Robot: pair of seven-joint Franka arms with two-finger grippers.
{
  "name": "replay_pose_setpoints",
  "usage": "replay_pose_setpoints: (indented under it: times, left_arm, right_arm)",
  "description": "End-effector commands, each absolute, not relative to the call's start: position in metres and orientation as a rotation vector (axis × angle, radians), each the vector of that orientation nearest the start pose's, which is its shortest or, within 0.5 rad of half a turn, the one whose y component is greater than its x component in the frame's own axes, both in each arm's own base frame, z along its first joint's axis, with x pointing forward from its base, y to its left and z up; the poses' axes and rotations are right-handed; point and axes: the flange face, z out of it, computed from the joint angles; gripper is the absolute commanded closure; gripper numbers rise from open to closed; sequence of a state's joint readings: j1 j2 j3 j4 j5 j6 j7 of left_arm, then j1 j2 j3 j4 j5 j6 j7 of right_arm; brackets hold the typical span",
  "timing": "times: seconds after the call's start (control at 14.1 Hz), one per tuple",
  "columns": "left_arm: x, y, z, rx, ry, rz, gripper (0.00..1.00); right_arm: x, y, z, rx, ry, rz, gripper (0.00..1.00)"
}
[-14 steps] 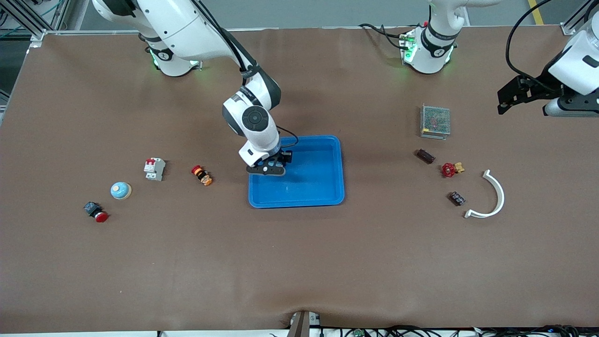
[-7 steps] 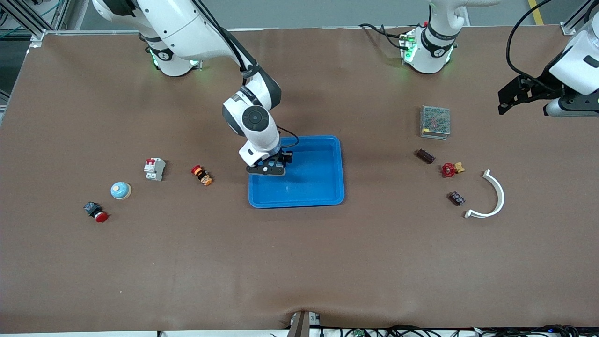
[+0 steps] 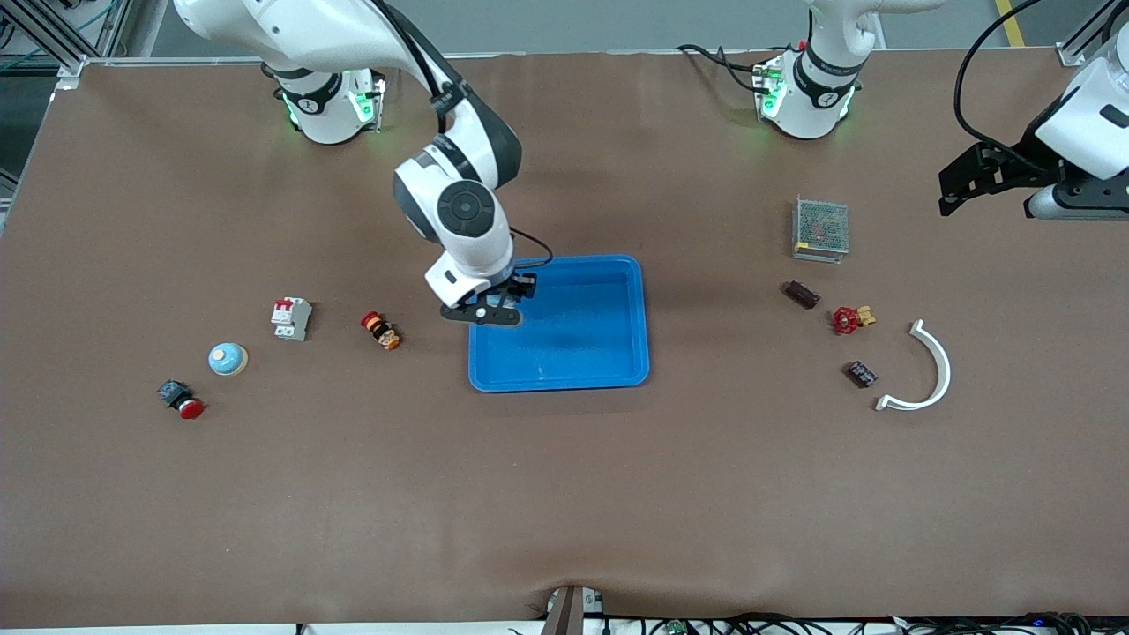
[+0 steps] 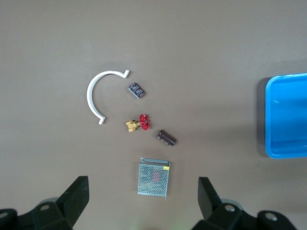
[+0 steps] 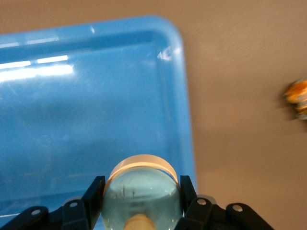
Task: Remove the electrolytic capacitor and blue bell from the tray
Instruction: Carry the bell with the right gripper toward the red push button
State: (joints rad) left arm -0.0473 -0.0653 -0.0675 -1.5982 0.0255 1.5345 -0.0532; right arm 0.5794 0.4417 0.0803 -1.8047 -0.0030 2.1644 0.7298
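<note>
Clamping a pale-blue domed bell (image 5: 142, 191) between its fingers, the right gripper (image 3: 483, 310) hangs over the blue tray's (image 3: 635, 353) rim at the right arm's end, dome facing its wrist camera. A second bell (image 3: 228, 358) sits upright on the table toward that end. Well away from the tray, the left gripper (image 4: 144, 203) waits with fingers spread above the mesh-covered box (image 4: 153, 177).

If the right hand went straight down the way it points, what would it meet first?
Probably the blue tray: the right hand, shut on a bell, hangs over the tray's edge nearest the right arm's end, though depth is unclear.
</note>
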Motion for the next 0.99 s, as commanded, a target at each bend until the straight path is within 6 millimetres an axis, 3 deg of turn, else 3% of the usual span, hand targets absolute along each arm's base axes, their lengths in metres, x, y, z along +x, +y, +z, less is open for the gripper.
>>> replay_pose_setpoints:
  times: [0.0, 0.14, 0.28, 0.57, 0.71, 0.92]
  left_arm:
    - [0.524, -0.059, 0.647, -3.088, 0.077, -0.019, 0.0]
    - [0.524, -0.059, 0.647, -3.088, 0.077, -0.019, 0.0]
    - [0.524, -0.059, 0.647, -3.088, 0.077, -0.019, 0.0]
    - [0.524, -0.059, 0.647, -3.088, 0.077, -0.019, 0.0]
    - [0.524, -0.059, 0.647, -3.088, 0.075, -0.019, 0.0]
    - [0.524, -0.059, 0.647, -3.09, 0.073, -0.021, 0.0]
  right_arm:
    - [0.528, 0.343, 0.321, -3.172, -0.006, 0.148, 0.5]
    - [0.543, 0.309, 0.338, -3.167, -0.128, 0.158, 0.5]
    - [0.562, 0.26, 0.348, -3.146, -0.278, 0.159, 0.5]
    - [0.587, 0.182, 0.345, -3.107, -0.467, 0.177, 0.5]
    - [0.596, 0.152, 0.341, -3.087, -0.55, 0.182, 0.5]
    - [0.6, 0.127, 0.333, -3.095, -0.626, 0.181, 0.5]
